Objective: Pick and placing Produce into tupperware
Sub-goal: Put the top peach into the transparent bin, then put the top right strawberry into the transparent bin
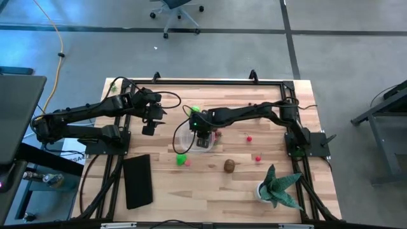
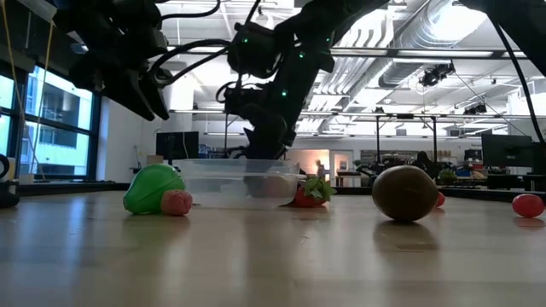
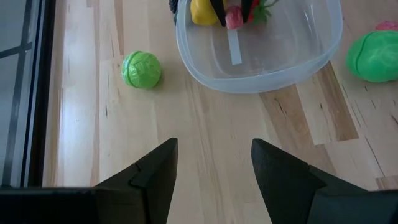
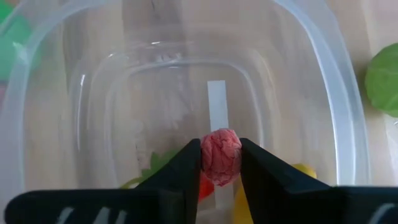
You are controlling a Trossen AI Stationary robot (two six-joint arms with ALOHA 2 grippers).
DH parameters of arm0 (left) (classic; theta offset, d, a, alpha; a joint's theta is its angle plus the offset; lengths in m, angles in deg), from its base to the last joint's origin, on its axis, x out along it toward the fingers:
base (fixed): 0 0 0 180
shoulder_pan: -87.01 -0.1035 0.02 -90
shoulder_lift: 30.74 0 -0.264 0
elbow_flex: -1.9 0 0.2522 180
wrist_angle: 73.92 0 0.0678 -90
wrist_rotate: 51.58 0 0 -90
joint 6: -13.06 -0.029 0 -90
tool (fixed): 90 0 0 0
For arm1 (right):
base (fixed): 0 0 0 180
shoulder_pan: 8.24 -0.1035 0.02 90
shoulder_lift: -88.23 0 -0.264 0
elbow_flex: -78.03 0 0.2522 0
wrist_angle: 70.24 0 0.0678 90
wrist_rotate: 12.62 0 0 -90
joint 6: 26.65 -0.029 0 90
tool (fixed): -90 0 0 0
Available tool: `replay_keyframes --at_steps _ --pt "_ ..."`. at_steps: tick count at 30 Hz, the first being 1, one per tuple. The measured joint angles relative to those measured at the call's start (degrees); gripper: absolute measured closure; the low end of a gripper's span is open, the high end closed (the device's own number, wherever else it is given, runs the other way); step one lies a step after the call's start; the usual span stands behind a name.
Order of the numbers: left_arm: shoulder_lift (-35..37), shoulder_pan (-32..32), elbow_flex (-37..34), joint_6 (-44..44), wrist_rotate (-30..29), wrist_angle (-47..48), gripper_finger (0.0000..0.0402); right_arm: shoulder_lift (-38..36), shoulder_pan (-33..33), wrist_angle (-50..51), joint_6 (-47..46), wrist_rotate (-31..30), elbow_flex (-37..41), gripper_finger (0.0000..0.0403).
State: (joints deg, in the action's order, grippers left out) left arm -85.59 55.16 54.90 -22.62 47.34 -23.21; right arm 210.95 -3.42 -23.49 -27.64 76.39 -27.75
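Clamped between my right gripper's (image 4: pixel 221 163) two dark fingers is a raspberry (image 4: pixel 221 155), pink and knobbly, held low at centre frame in the right wrist view, over the tub (image 4: pixel 348 124). That tub is clear, thin-walled plastic, squarish with rounded corners, sitting mid-table in the high view. Near its floor I see blurred yellow and red shapes I cannot identify.

My left gripper (image 3: pixel 214 168) hangs above bare wood planks, its blunt wedge-shaped fingers spread and holding nothing. Upper left in that view lies a round green cabbage (image 3: pixel 141 69) with ribbed leaves, just beside the tub. At the right edge sits a bigger, smooth green lump (image 3: pixel 375 57).

In the low view, an oval brown kiwi (image 2: pixel 406 194) rests right of centre, and a glossy red ball (image 2: pixel 528 205) lies at far right.
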Motion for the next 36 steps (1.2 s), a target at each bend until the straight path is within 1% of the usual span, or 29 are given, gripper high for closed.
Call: replay_keyframes --at_steps 13,17,20,25,29,33,36 --pt "0.00 0.00 0.00 0.00 0.00 0.00 0.0208 0.00 0.00 -0.24 0.00 0.00 0.07 0.0254" --pt "0.00 -0.01 0.00 0.00 0.00 -0.01 0.0208 -0.13 0.02 -0.58 -0.02 0.00 0.07 0.0245" --pt "0.00 0.00 0.00 0.00 0.00 0.00 0.0208 -1.68 0.00 -0.48 -0.54 -0.74 0.11 0.0245" --pt "0.00 0.00 0.00 0.00 0.00 0.00 0.0208 -6.77 0.00 1.69 -3.37 -6.32 0.10 0.0245" --pt "0.00 0.00 0.00 0.00 -0.02 -0.01 0.0208 -11.37 0.49 6.01 -7.74 -12.42 0.09 0.0245" --pt "0.00 0.00 0.00 0.00 -0.02 0.00 0.0208 -15.18 2.03 13.51 -15.11 -18.53 0.07 0.0245" --pt "0.00 0.00 0.00 0.00 -0.02 0.00 0.0208 -17.35 3.72 20.89 -22.24 -21.62 0.07 0.0245"
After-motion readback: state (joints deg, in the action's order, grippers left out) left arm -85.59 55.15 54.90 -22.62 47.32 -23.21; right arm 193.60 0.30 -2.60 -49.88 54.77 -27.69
